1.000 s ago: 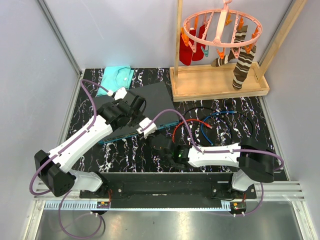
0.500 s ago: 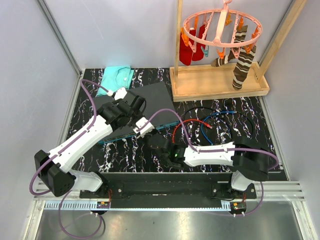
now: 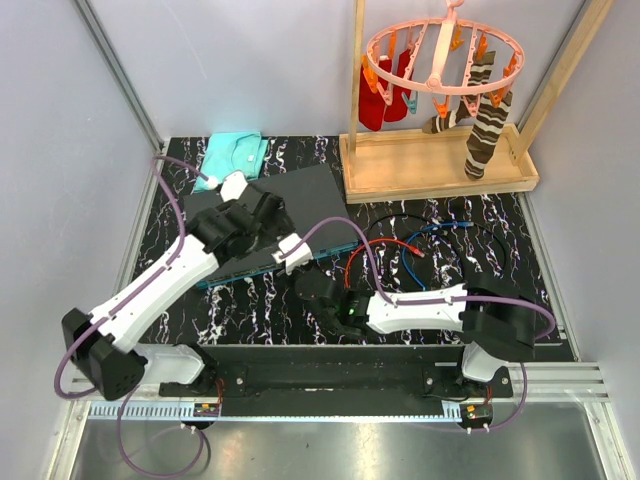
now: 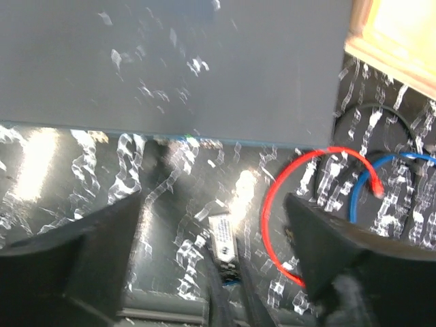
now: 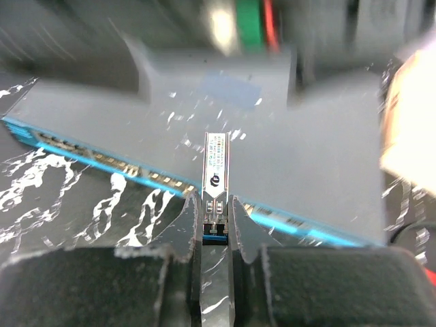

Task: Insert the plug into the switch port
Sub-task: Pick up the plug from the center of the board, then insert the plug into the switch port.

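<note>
We saw the right hand closed tight on the plug, a slim metal module gripped at its rear end with its nose pointing at the teal front edge of the switch. The switch lay flat on the black marbled counter, left of centre, its row of small ports facing the arms. From the left wrist camera the plug stood short of that edge, with a strip of counter between them; it was in no port.

The left hand hung over the same front edge with its fingers spread wide and nothing between them. Whether it touched the switch, we could not tell.

Red and blue cables lay looped on the counter just right of the switch. Behind them a shallow wooden tray carried the frame from which a pink peg hanger hung. A striped sock and a red sock were pegged to the hanger. A folded teal cloth lay at the far left corner.
</note>
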Robot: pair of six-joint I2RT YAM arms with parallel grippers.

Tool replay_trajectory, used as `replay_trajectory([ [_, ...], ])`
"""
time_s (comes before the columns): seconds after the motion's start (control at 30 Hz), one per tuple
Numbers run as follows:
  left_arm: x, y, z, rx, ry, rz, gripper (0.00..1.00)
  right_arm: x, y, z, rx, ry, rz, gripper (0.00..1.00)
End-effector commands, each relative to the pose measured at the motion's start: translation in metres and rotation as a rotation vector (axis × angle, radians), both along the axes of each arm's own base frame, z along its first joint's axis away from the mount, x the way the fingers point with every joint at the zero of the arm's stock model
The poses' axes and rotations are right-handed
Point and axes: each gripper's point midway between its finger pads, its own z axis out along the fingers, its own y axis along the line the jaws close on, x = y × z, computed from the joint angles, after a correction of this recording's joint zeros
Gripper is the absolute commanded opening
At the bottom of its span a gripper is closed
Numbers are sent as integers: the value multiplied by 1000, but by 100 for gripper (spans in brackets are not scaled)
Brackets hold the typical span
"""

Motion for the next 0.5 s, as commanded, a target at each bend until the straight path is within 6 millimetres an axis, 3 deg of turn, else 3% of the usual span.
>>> replay_trajectory([
  [0.0,15,43,34,90,-199,45,99,-15,5,-15,145,127,5,0],
  [0.23,14,88,45,203,-395,-73,99,-28,13,-68,229,257,33,0],
  [0.4,8,109,19,306,-388,-119,99,-28,27,-101,233,293,35,0],
  [0.47,7,112,9,345,-371,-142,99,-25,33,-105,243,288,25,0],
])
